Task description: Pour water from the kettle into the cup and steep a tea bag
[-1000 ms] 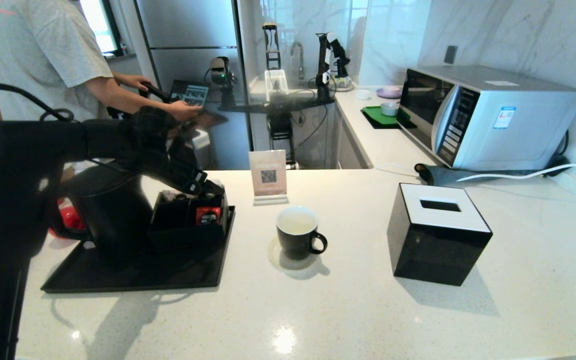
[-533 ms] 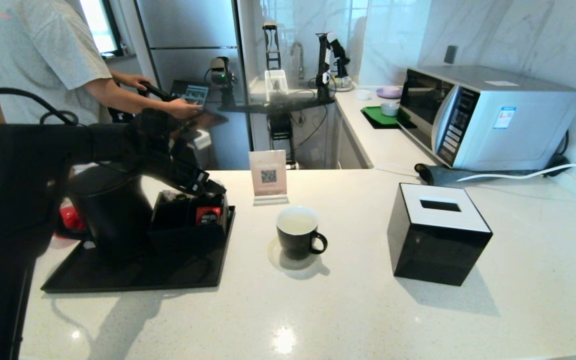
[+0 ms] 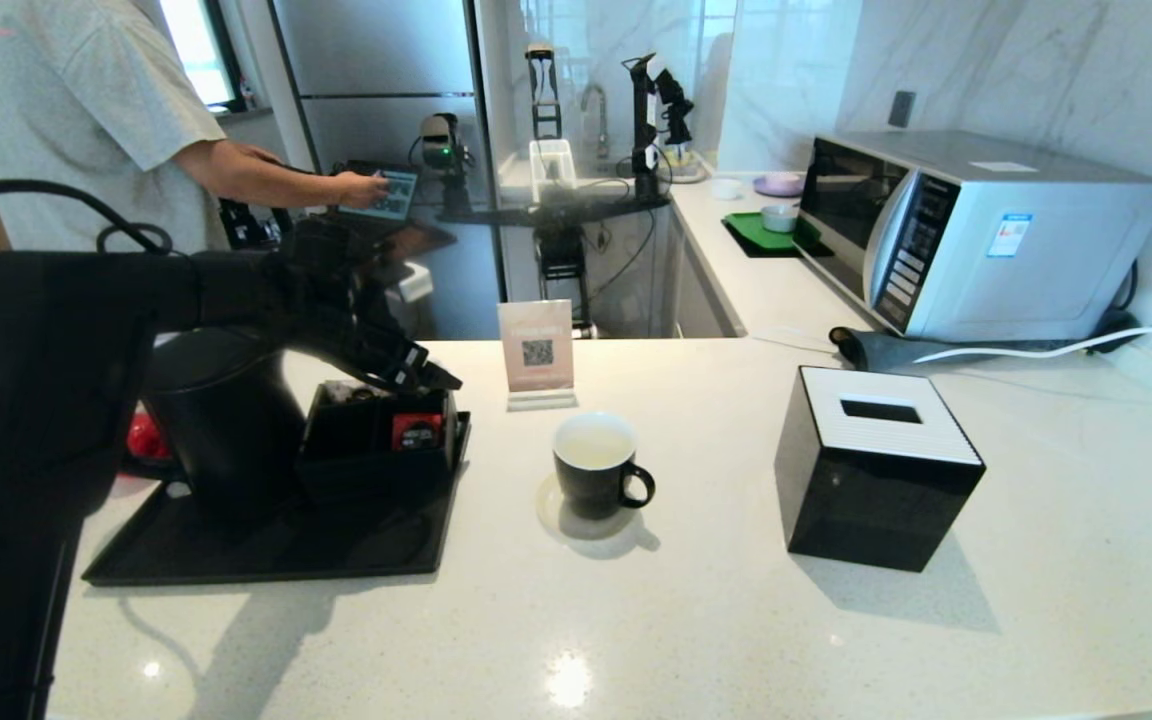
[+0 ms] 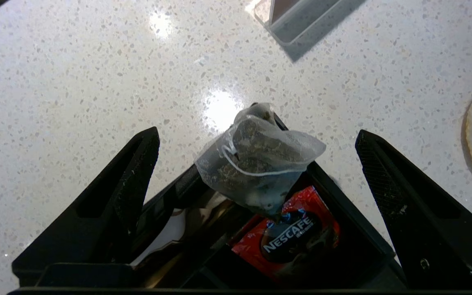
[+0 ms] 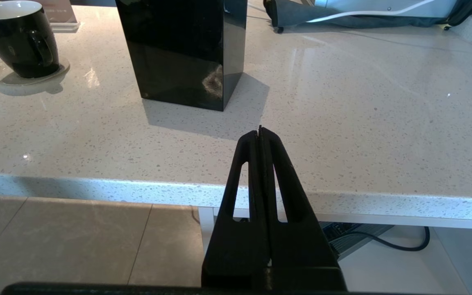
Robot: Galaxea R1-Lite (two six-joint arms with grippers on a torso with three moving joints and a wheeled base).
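The mesh tea bag (image 4: pixel 256 159) with its white string rests on the corner of a black organizer box (image 4: pixel 342 196). My left gripper (image 4: pixel 256 132) hangs open over it, one finger wide on each side and neither touching the bag. In the head view this gripper (image 3: pixel 433 378) is above the box, next to the tall black kettle (image 3: pixel 221 420) on the tray. The black cup (image 3: pixel 593 465) with a white inside stands on a clear coaster in the middle of the counter, and the right wrist view shows this cup (image 5: pixel 17 39) too. My right gripper (image 5: pixel 260 130) is shut and empty, parked off the counter's front edge.
The black tray (image 3: pixel 266 555) carries the kettle and the organizer box (image 3: pixel 376 450), which holds a red Nescafé sachet (image 4: pixel 297 241). A QR sign stand (image 3: pixel 537 350) is behind the cup. The black tissue box (image 3: pixel 876 465) stands to the right, a microwave (image 3: pixel 976 230) behind it. A person (image 3: pixel 86 110) stands at the back left.
My left arm has shifted slightly right above the organizer box. The person's hand has moved on the tablet. The cup and kettle have not moved.
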